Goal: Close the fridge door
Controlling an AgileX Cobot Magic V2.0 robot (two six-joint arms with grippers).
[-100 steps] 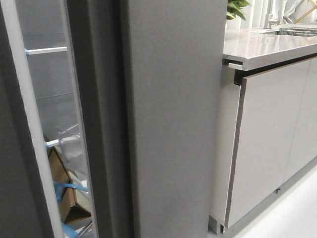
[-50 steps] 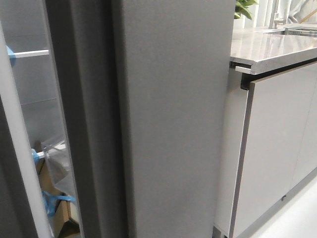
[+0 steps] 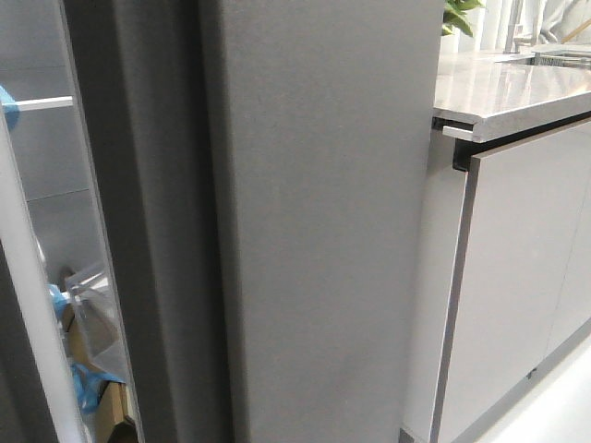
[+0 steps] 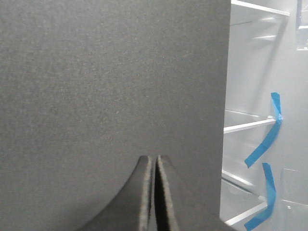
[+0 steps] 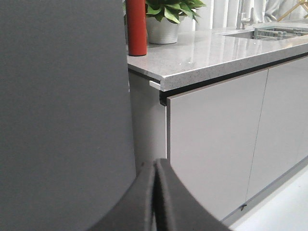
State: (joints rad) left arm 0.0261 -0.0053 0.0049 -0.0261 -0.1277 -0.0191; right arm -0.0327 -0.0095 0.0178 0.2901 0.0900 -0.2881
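The fridge door [image 3: 323, 221] is a tall matte charcoal slab that fills the middle of the front view, and its thick edge faces left. It stands ajar, with the lit fridge interior [image 3: 65, 212] showing in a gap on its left. In the left wrist view the door face [image 4: 110, 82] fills most of the picture. My left gripper [image 4: 155, 160] is shut and empty, with its tips right at that face. My right gripper [image 5: 155, 162] is shut and empty, by the door's right side [image 5: 62, 110] and in front of the cabinet. Neither gripper shows in the front view.
A dark panel edged with a white strip [image 3: 23, 332] stands at far left. White shelves with blue tape [image 4: 262, 144] are inside the fridge. To the right are a speckled counter [image 5: 216, 50], glossy light-grey cabinet fronts [image 5: 211, 139], a red bottle [image 5: 136, 26] and a potted plant [image 5: 163, 19].
The door has grown larger in the front view and slid left. The visible gap to the interior has narrowed, and the counter has shifted right.
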